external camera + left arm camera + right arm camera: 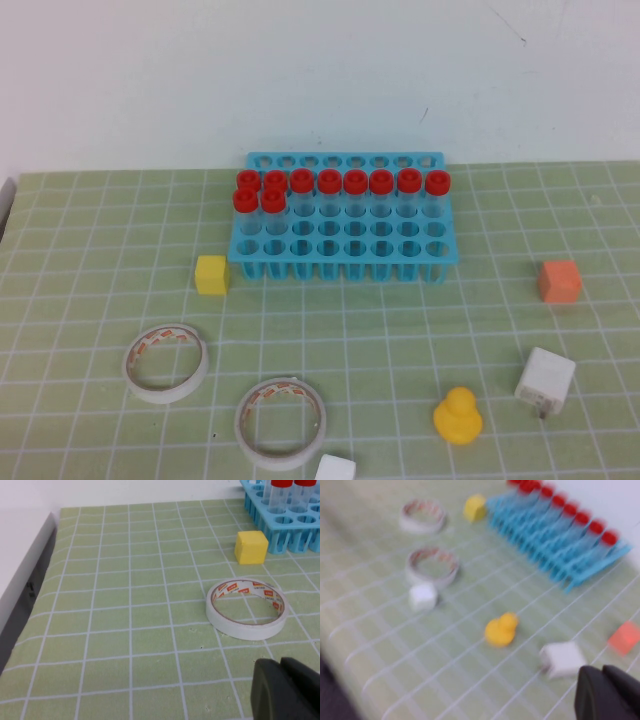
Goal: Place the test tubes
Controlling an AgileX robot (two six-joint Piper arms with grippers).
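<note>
**1. Gripper state.** My left gripper (281, 680) has its fingers pressed together on nothing. It is held up off the near edge at about 7 o'clock of the table, near a tape roll (246, 631). My right gripper (603, 687) is likewise closed and empty, at about 5 o'clock, near the white adapter (562, 659). Neither appears in the high view.

**2. Task items.** The test tubes (341, 183), ten with red caps, all stand upright in the blue rack (345, 266) at 12 o'clock. Eight fill one row, and two more stand in the next row toward me, at the rack's 9 o'clock end. I see no loose tube on the mat.

**3. Procedure.** I judge that placing is finished or waiting on another tube. If one comes:
- Grip it below the cap and hold it vertical.
- Centre it over the free hole at 3 o'clock of those two.
- Lower it straight and release only once it is seated.

**4. View differences.**
- Only the high view shows every hole and which ones are filled.
- The left wrist view best shows the table's dark edge and the print inside the tape roll.
- The right wrist view shows the rack side-on, with the yellow duck (501, 630) before it.
</note>
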